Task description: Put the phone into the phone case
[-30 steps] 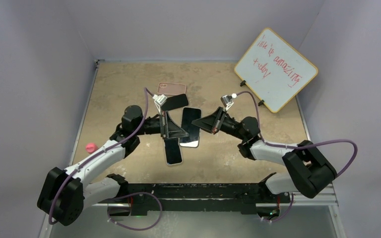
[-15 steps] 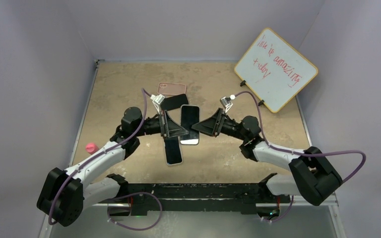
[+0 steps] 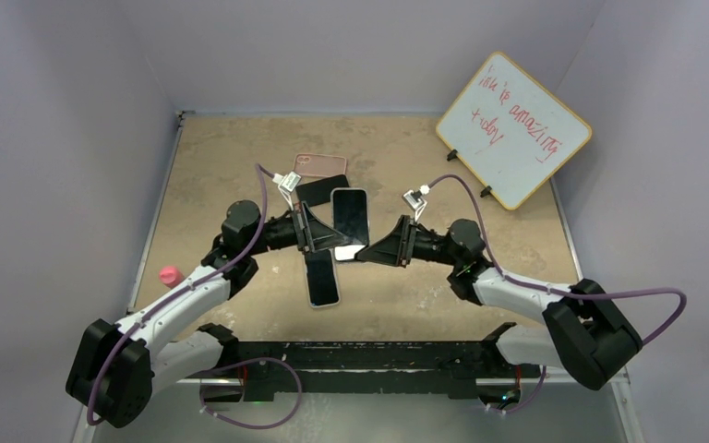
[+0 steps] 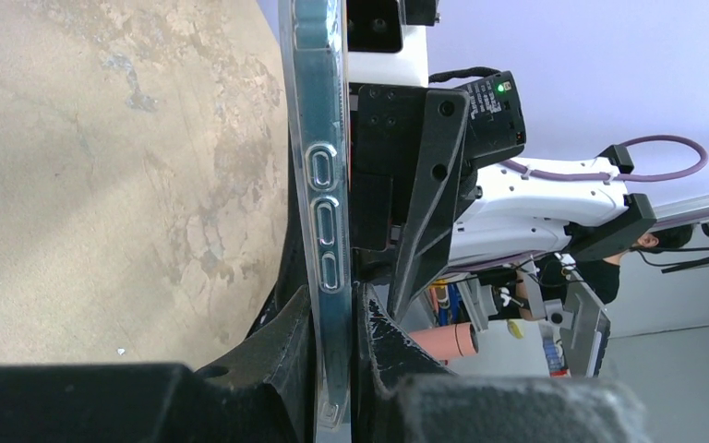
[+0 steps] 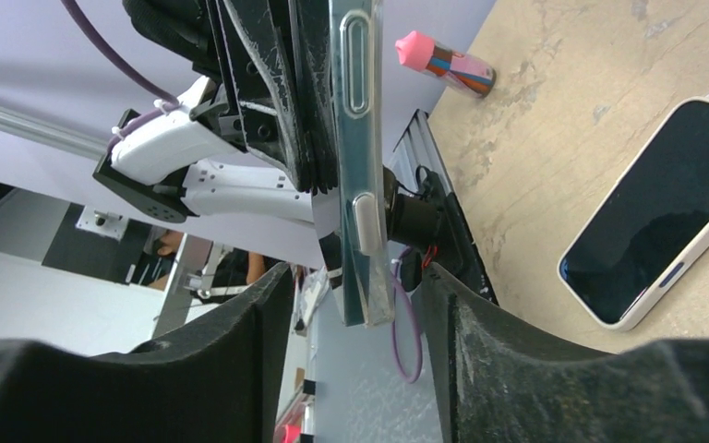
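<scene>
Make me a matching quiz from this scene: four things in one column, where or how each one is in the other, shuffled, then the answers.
1. clear case
2. whiteboard
3. pink-capped tube
4. right gripper

A. propped up, far right
B. open
C. pinched in the left gripper
D. left edge of the table

Pairs: 1-C, 2-A, 3-D, 4-B
</scene>
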Motion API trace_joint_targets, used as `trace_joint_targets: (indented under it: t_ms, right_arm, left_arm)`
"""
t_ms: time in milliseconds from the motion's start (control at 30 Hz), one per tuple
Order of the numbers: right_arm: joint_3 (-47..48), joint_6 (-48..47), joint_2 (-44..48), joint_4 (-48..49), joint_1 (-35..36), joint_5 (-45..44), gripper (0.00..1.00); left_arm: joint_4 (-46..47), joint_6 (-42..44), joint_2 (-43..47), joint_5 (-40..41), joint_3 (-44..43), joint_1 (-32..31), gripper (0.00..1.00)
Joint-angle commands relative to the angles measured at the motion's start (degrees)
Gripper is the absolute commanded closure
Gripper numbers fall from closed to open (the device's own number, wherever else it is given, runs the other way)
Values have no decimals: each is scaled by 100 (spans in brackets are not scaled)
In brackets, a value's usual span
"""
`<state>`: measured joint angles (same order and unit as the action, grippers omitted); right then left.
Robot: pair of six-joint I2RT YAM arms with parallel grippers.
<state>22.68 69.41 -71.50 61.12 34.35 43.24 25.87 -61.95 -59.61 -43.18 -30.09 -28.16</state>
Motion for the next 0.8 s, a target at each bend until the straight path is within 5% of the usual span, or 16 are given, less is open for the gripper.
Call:
trace_joint_targets:
  t_ms: [0,200,367,633,767]
  right_arm:
    - [41,-118,-9,276,90,211,48]
    - [90,-36,-171,531,194,161,58]
    - [-35,167,-160,872,195,-49,100]
    - [-117,172,-41,790,195,-375,100]
    - [-102,97,84,561,196,-402,66]
  left_arm:
    - [476,70,149,83,-170,-5,100]
    - [495,61,105,76,-169,-5,100]
    - [338,182,73,20,-182,-5,100]
    - [-481,758,243,226,-309,-5,100]
    - [-404,757,265,-6,-339,-5,100]
